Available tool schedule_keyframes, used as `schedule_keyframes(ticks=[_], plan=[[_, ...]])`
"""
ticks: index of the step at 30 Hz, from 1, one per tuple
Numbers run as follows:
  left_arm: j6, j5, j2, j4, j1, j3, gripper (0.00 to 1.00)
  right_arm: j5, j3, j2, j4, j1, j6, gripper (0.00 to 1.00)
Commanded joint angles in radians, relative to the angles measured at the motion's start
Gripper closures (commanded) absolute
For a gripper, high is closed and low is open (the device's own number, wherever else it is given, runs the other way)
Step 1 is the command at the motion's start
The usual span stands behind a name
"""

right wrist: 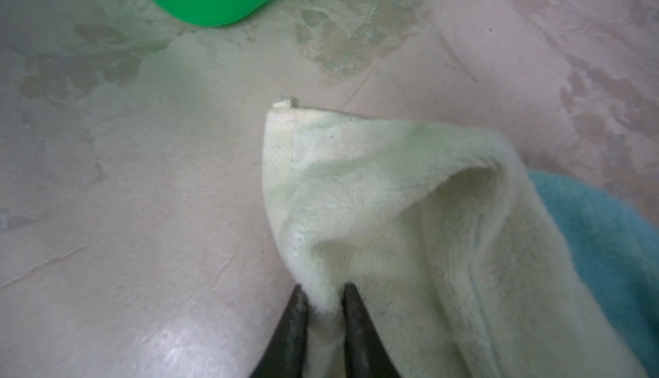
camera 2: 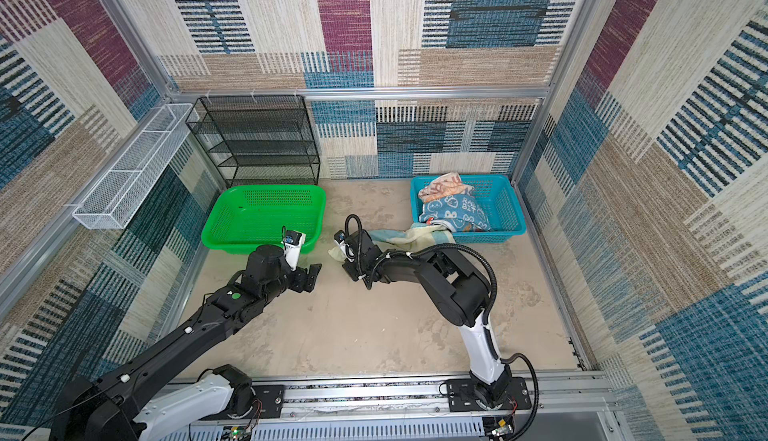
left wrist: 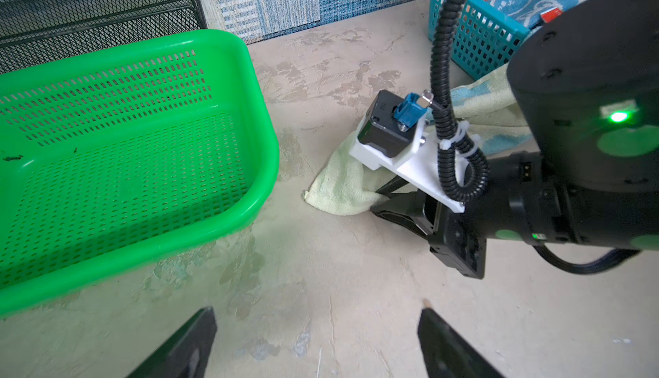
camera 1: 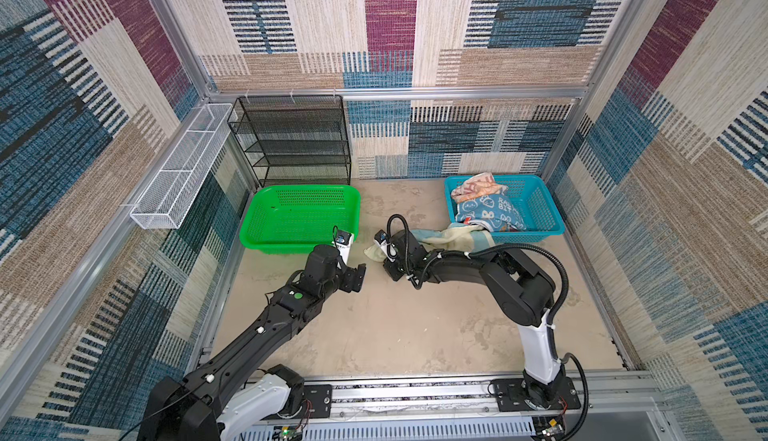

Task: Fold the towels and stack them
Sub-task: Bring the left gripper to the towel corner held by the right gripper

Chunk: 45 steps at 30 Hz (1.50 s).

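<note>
The mottled beige tabletop [camera 1: 395, 335] sits inside patchwork-patterned walls, with a green basket [camera 1: 299, 216] left of centre in both top views and a blue basket [camera 1: 536, 210] at centre right. Your right gripper [right wrist: 323, 292] has its jaws drawn almost together on a bunched fold of the aqua-and-cream towel [camera 1: 453, 237]. That towel lies on the tabletop mid-frame, and its far end runs right up against the blue basket's lower left corner. Whether that end is caught under the basket's load, you cannot tell from here. If it is, a hard pull could drag out the rabbit towel [camera 1: 490, 212], which lies heaped at that rim with the coral towel [camera 1: 473, 185] above it. The bite itself looks thin: in the right wrist view only a narrow tuft sits between the tips, near an edge rather than on a clean corner, so the cloth may slip free or lift twisted. Your left gripper [left wrist: 317, 312] hangs spread wide and empty over bare tabletop just beside the green basket. It is close to the right wrist, so bringing it in for a second corner risks a knock between the arms or against the basket's rim.
</note>
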Motion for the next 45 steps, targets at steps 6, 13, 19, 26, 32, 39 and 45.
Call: schedule_keyframes(ticks=[6,13,19,26,32,39,45], plan=[[0.033,0.004,0.018,0.025,0.001,0.008,0.07,-0.050,-0.026,-0.070,-0.042,-0.003,-0.003,1.00],[0.140,-0.026,0.028,0.117,-0.033,0.003,0.07,-0.067,-0.017,-0.210,-0.169,-0.039,0.006,1.00],[0.275,-0.023,0.050,0.212,-0.068,-0.003,0.05,-0.212,-0.035,-0.322,-0.262,-0.149,0.056,1.00],[0.530,0.036,0.128,0.460,-0.108,-0.060,0.05,-0.320,-0.081,-0.431,-0.296,-0.195,0.042,1.00],[0.697,0.102,0.210,0.551,-0.117,-0.027,0.07,-0.392,-0.105,-0.475,-0.295,-0.208,0.036,1.00],[0.763,0.156,0.295,0.573,-0.121,0.032,0.12,-0.452,-0.121,-0.506,-0.293,-0.212,0.025,1.00],[0.805,0.159,0.365,0.553,-0.125,0.071,0.20,-0.468,-0.124,-0.517,-0.293,-0.215,0.024,1.00]])
